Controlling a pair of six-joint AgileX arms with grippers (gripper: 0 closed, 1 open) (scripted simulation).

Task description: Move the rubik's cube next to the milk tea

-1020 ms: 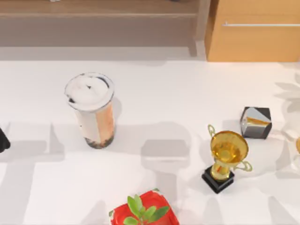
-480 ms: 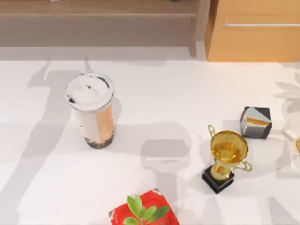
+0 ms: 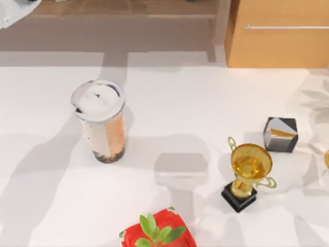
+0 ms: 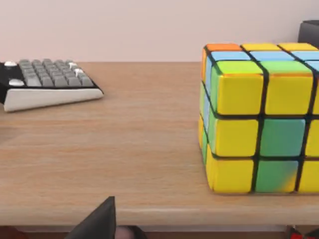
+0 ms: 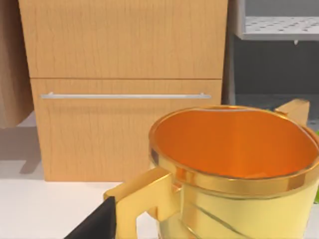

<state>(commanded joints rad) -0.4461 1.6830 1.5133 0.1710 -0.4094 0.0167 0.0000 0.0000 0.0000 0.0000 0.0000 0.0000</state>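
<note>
Rubik's cube (image 4: 259, 117) on wooden shelf (image 4: 124, 149) near keyboard (image 4: 45, 82), facing left end effector; finger state cannot be told. Milk tea (image 3: 103, 121) upright on desk (image 3: 180, 103), awaiting cube.

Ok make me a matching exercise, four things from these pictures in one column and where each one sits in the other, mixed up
Things:
1. rubik's cube
2. milk tea
3. gold trophy
4. potted plant

Places:
A. near edge of the white table, in a red pot
B. on the wooden shelf, along from a keyboard
C. upright on the left part of the white table
D. right part of the white table, near the dark cube

Pairs: 1-B, 2-C, 3-D, 4-A
</note>
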